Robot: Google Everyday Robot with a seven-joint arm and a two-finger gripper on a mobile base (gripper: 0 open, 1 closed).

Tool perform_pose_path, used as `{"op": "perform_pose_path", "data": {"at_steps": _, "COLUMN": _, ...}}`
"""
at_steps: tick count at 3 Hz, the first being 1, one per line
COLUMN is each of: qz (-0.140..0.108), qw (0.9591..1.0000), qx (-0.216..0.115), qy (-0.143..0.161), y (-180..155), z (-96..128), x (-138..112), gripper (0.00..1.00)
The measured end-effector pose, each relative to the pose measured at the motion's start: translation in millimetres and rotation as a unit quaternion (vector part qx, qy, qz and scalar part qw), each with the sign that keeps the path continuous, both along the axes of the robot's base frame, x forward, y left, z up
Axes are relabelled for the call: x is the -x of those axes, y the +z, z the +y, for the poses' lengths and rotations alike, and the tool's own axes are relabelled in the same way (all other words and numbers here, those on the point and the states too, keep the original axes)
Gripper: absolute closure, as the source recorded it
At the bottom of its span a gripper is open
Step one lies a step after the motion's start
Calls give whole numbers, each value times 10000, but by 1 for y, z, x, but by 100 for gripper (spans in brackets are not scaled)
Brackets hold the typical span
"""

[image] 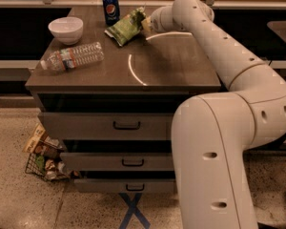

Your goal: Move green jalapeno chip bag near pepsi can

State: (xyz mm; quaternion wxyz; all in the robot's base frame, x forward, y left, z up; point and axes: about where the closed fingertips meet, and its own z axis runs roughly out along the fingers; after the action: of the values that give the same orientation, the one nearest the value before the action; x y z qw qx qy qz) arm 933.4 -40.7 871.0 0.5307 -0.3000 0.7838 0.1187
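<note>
Green jalapeno chip bag (124,29) sits beside the pepsi can (111,7), being released by the hand (146,26).

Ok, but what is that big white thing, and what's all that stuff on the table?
That big white thing is a robot's arm. There is one picture, from a camera looking down at a brown cabinet with drawers; where the camera is mounted, I can't tell. At the arm's tip is a pincer, letting go of one end of a green chip bag. Just behind the bag stands a blue soda can. A white bowl and a water bottle lying on its side are on the picture's left.
</note>
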Motion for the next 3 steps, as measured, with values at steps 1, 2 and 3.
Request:
{"op": "perform_pose_path", "data": {"at_steps": 1, "qz": 14, "qw": 9999, "qx": -67, "qy": -124, "y": 1, "z": 10, "x": -6, "gripper": 29}}
{"op": "perform_pose_path", "data": {"at_steps": 2, "qz": -52, "qw": 9997, "qx": -59, "qy": -224, "y": 7, "z": 9, "x": -8, "gripper": 7}}
{"op": "perform_pose_path", "data": {"at_steps": 3, "qz": -98, "qw": 9995, "qx": 8, "qy": -304, "y": 23, "z": -15, "x": 1, "gripper": 0}}
